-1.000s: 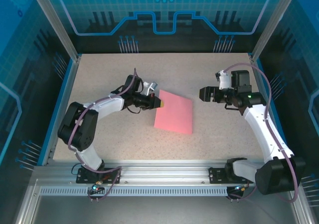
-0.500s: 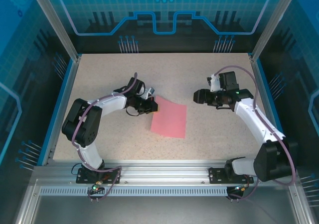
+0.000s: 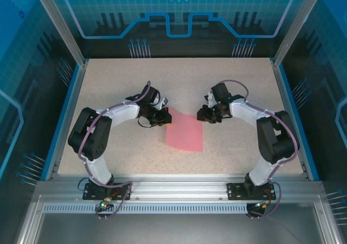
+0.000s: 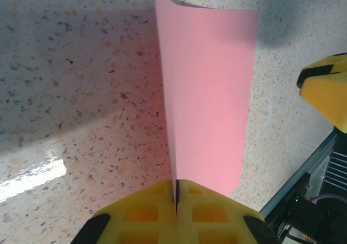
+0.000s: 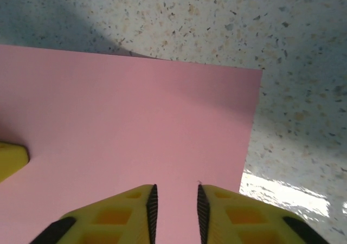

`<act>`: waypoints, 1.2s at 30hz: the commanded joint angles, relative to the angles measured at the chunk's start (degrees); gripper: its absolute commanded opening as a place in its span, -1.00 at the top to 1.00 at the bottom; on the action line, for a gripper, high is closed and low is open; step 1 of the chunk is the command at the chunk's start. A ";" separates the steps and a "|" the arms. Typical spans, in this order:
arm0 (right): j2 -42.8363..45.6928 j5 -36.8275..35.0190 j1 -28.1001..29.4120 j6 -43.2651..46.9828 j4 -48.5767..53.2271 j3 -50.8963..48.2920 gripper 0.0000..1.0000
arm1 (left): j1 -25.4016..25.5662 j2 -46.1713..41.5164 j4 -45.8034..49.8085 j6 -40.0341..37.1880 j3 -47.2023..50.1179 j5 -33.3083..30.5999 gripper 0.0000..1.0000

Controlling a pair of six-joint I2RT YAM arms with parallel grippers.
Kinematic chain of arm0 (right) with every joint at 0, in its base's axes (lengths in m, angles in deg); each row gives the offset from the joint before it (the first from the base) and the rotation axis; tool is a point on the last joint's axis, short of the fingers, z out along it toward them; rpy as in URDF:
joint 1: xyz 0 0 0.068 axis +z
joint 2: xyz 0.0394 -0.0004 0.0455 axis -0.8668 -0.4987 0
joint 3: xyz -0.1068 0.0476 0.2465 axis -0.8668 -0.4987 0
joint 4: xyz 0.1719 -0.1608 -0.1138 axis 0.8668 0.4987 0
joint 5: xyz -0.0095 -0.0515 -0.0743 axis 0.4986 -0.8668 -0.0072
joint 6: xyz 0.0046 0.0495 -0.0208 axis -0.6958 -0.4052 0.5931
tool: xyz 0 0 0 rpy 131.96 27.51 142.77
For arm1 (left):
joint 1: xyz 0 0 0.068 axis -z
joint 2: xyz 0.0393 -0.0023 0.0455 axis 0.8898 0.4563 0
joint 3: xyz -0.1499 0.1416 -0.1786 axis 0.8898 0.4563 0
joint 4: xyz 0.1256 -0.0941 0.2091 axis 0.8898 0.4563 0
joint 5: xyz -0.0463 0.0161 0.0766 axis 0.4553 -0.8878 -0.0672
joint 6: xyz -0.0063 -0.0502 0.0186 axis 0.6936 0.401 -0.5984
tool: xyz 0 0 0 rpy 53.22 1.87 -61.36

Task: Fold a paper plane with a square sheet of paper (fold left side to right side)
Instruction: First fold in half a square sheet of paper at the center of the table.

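Note:
The square sheet of paper [image 3: 185, 134] is salmon pink and lies near the table's middle. My left gripper [image 3: 164, 116] is shut on its left edge, and in the left wrist view the sheet [image 4: 209, 92] stands up on edge out of the closed yellow fingers [image 4: 146, 211]. My right gripper [image 3: 202, 115] hovers at the paper's far right corner. In the right wrist view its jaws stand a narrow gap apart [image 5: 175, 200] above the flat pink sheet [image 5: 135, 124], with nothing pinched between them.
The speckled tabletop [image 3: 233, 81] is walled by blue rails [image 3: 287, 108] left and right and an aluminium frame [image 3: 179, 187] in front. The right gripper's yellow finger [image 4: 325, 87] shows beside the sheet, and the left gripper's finger [image 5: 11, 160] lies on it.
My right arm has swung left to the paper's corner and its jaws have narrowed. The left gripper has kept its hold and drawn the sheet slightly left; it looks narrower from above.

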 commanded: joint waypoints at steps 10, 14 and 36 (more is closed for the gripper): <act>-8.29 -0.84 1.97 -1.01 0.26 3.28 0.53 | 2.08 1.11 2.39 2.63 -1.88 -0.88 0.74; -9.43 -2.12 2.20 -0.31 2.17 3.58 0.53 | 2.33 0.41 2.15 2.79 -2.55 0.52 0.45; -4.45 -1.82 1.60 -0.28 -3.84 -0.28 0.41 | 6.83 6.74 -9.02 11.49 -6.29 8.68 -0.08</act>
